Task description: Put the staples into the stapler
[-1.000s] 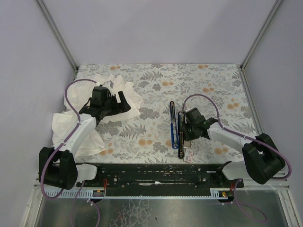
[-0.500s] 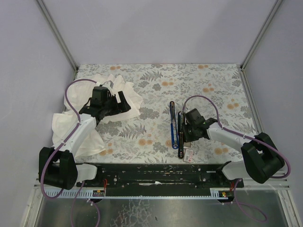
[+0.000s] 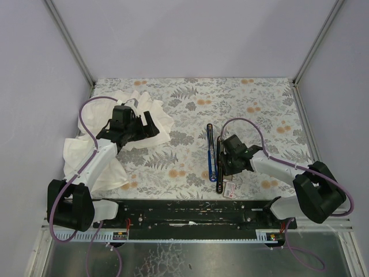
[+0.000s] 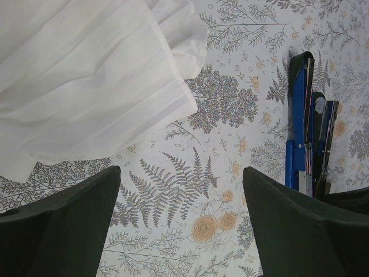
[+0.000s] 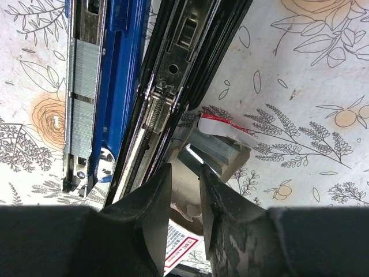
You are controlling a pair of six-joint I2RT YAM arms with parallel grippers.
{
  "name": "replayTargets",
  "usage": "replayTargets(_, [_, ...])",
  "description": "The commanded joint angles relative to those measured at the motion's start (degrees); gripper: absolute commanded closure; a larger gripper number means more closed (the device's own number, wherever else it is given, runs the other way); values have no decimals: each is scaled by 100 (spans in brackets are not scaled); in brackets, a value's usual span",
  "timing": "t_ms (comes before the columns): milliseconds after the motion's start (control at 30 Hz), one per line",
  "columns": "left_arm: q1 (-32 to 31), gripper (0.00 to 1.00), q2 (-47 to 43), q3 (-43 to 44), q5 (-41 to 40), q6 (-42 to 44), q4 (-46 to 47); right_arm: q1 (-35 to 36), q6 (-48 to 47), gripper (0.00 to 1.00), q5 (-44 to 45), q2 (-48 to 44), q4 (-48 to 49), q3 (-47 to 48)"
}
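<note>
Two staplers lie hinged open on the flowered table, a blue one (image 5: 124, 69) beside a black one with the metal channel (image 5: 179, 81). A silvery strip of staples (image 5: 83, 98) lies along the blue stapler. The small white staples box (image 3: 229, 188) sits torn open just right of the black stapler, with more staple strips (image 5: 216, 147) inside. My right gripper (image 5: 185, 176) hovers over the box with its jaws a narrow gap apart. One strip's end touches the right fingertip (image 5: 210, 179). My left gripper (image 4: 181, 193) is wide open over bare table, far to the left.
A large white cloth (image 3: 95, 156) is bunched at the left under and around the left arm, and fills the top left of the left wrist view (image 4: 86, 75). The staplers show at that view's right edge. Grey walls enclose the table.
My right gripper has edged slightly toward the staplers and the box. The left arm has not moved.
</note>
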Motion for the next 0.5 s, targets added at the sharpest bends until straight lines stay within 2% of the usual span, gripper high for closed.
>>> replayTargets(0, [26, 14, -101, 24, -19, 59, 272, 283, 56, 66, 460, 132, -12, 153])
replayTargets(167, [26, 14, -125, 28, -53, 70, 272, 603, 142, 70, 1049, 316, -98, 246])
replayTargets(333, [26, 14, -148, 36, -59, 71, 270, 766, 326, 87, 1616, 396, -302, 374])
replayTargets(467, [25, 14, -170, 30, -39, 69, 279, 761, 464, 99, 1658, 269, -310, 306])
